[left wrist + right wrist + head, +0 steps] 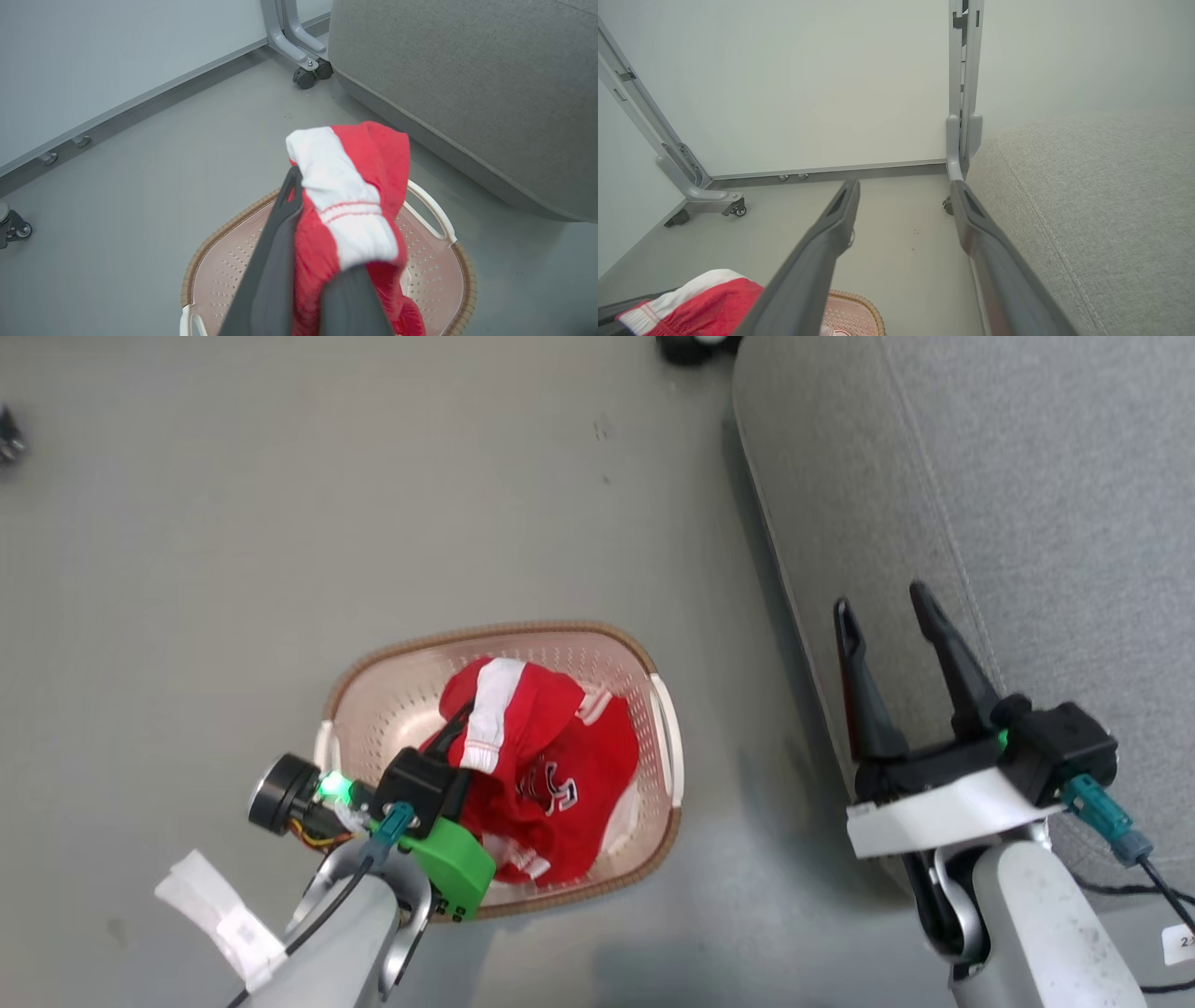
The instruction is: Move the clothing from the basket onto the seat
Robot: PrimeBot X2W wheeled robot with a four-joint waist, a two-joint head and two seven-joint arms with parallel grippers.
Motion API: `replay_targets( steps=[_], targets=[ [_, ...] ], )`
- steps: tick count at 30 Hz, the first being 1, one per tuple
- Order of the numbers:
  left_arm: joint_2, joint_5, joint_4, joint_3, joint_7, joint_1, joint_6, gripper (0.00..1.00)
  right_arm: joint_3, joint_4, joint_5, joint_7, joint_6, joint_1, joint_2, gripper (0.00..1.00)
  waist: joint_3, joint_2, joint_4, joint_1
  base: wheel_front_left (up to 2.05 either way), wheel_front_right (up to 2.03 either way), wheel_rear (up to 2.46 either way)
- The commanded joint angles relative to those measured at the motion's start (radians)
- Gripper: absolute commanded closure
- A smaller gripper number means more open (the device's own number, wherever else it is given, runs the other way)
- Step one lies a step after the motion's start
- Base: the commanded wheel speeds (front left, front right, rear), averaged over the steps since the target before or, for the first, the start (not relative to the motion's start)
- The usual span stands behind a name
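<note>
The basket point(485, 633) stands on the floor left of the seat point(1027, 476). My left gripper point(459, 723) is shut on the red garment with the broad white stripe point(495, 709), holding it bunched up above the basket. The jersey with lettering point(553, 786) lies beneath it inside. In the left wrist view the striped garment point(345, 196) drapes over my left gripper point(317, 186), hiding one fingertip, above the basket point(434, 219), with the seat point(467, 93) beyond. My right gripper point(887, 607) hangs open and empty by the seat's near edge; the right wrist view shows my right gripper point(906, 186) beside the seat point(1087, 196).
Grey floor point(280, 523) surrounds the basket. A white panel wall on a metal frame with castors point(308, 74) stands behind the seat's corner. Another castor foot point(733, 207) sits further left along the wall. A cable point(1158, 887) trails at the lower right.
</note>
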Motion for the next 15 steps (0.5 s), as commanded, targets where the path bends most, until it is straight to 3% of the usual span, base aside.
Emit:
replay_targets(
  steps=[1, 10, 15],
  targets=[
    [-0.008, 0.007, -0.021, 0.020, -0.001, 0.040, 0.007, 1.00, 0.004, 0.008, 0.009, -0.003, 0.000, 0.033, -0.005, 0.00, -0.211, 0.0000, 0.082, 0.0001, 0.00, 0.00, 0.00],
    [-0.040, 0.030, -0.177, 0.146, -0.001, 0.195, 0.011, 1.00, 0.013, 0.040, 0.038, -0.003, 0.000, 0.166, -0.031, 0.00, -0.398, 0.0000, 0.103, 0.0001, 0.00, 0.00, 0.00],
    [-0.066, 0.015, -0.234, 0.223, -0.001, 0.244, 0.018, 1.00, 0.043, 0.049, 0.025, -0.003, 0.000, 0.209, -0.055, 0.00, -0.443, 0.0000, 0.112, 0.0001, 0.00, 0.00, 0.00]
  ],
)
